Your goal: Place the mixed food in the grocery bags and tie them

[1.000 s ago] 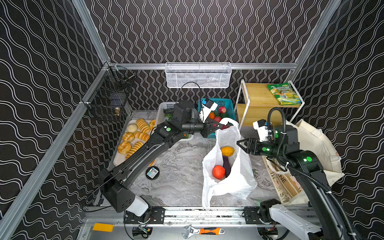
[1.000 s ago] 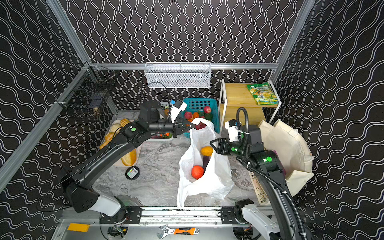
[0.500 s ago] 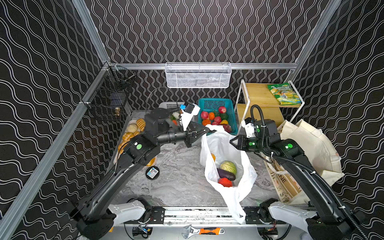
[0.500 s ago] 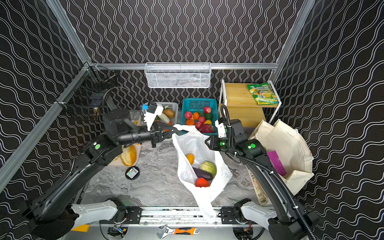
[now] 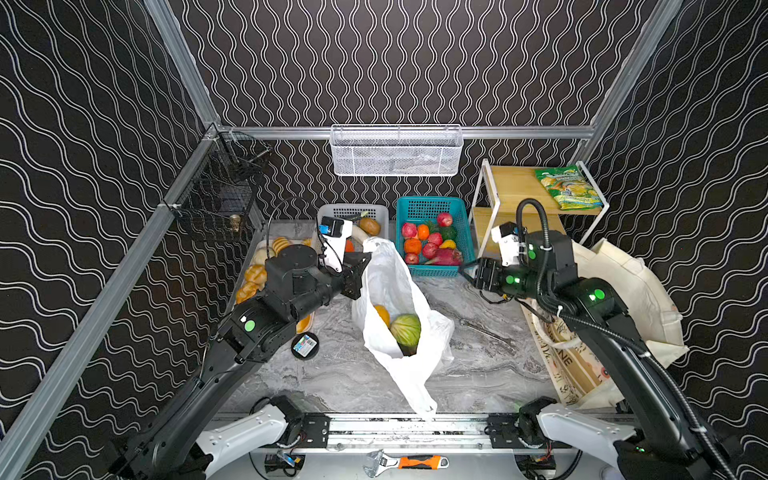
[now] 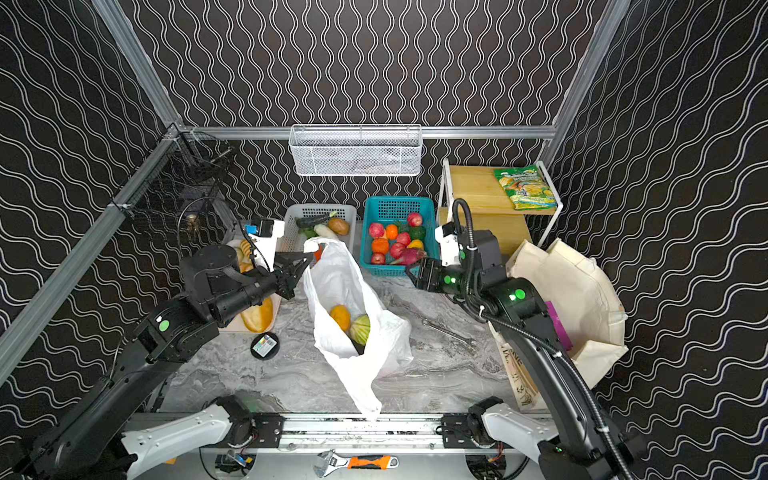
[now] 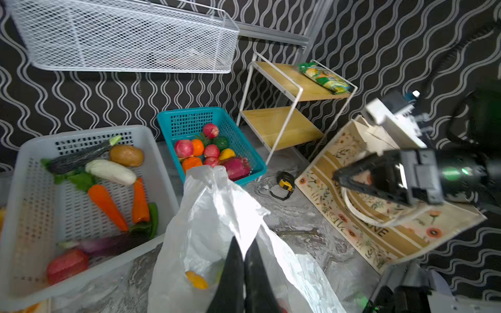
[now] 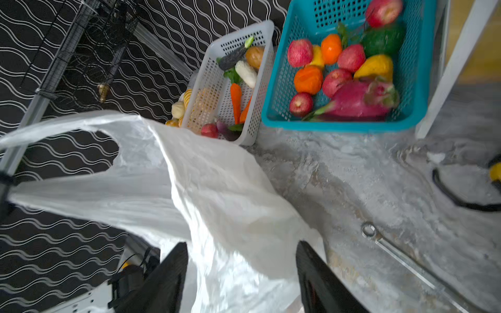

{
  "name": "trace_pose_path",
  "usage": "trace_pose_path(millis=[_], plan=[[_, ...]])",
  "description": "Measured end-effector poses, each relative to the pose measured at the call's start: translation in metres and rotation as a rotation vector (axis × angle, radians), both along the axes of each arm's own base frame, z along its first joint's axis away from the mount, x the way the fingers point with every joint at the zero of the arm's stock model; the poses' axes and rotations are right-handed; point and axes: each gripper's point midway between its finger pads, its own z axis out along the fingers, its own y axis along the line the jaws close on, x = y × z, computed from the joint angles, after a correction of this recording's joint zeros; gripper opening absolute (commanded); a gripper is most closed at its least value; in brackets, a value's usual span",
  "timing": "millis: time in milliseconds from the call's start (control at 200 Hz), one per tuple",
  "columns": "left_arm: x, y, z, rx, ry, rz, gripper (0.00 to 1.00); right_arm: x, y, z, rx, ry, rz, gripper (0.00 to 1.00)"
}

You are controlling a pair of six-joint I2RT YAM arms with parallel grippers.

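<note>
Plastic bag (image 5: 386, 286) holding fruit (image 5: 405, 330) sags on the desk (image 5: 478, 365), its top handle pinched in the closed left gripper (image 5: 366, 258), while the right gripper (image 5: 466, 272) hovers nearby, jaws apart and empty.

plastic bag (image 5: 390, 282): table (image 5: 478, 374) centre | fruit basket (image 5: 424, 208): behind it | tote (image 5: 623, 282): right (beside shelf (image 5: 519, 183))

Plastic bag (image 5: 388, 286): white, crinkly, mouth open, table centre; far handle pinched in my left gripper (image 5: 365, 261), near end trailing toward me.
Contents: round green vegetable (image 5: 406, 329), orange fruit (image 5: 382, 314).
Canvas tote (image 5: 623, 286): cream, slumped, right edge.
</note>
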Motion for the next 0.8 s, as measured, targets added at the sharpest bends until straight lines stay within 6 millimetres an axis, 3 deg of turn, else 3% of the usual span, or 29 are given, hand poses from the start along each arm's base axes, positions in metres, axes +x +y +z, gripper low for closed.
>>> trace_pose_path(millis=[180,305,415,490,586,631,726,801], plan=[[0.024,0.002,0.001,-0.005,0.029,0.104,0.0,-0.049,0.015,-0.048,0.047,0.176,0.098,0.65],[0.037,-0.004,0.0,-0.004,0.057,0.134,0.0,-0.097,0.045,-0.08,0.029,0.295,0.237,0.69],[0.042,-0.008,-0.005,0.002,0.076,0.137,0.0,-0.133,0.076,-0.087,-0.003,0.315,0.365,0.72],[0.044,-0.01,-0.005,-0.003,0.084,0.139,0.0,-0.141,0.089,-0.097,-0.048,0.331,0.377,0.75],[0.045,-0.013,-0.007,-0.007,0.093,0.131,0.0,-0.134,0.096,-0.11,-0.106,0.341,0.323,0.74],[0.044,-0.015,-0.007,-0.008,0.098,0.121,0.0,-0.128,0.098,-0.113,-0.119,0.341,0.294,0.66],[0.043,-0.016,-0.006,-0.012,0.098,0.111,0.0,-0.114,0.099,-0.112,-0.147,0.309,0.23,0.2],[0.04,-0.013,-0.006,-0.015,0.095,0.11,0.0,-0.103,0.098,-0.102,-0.146,0.259,0.19,0.0]])
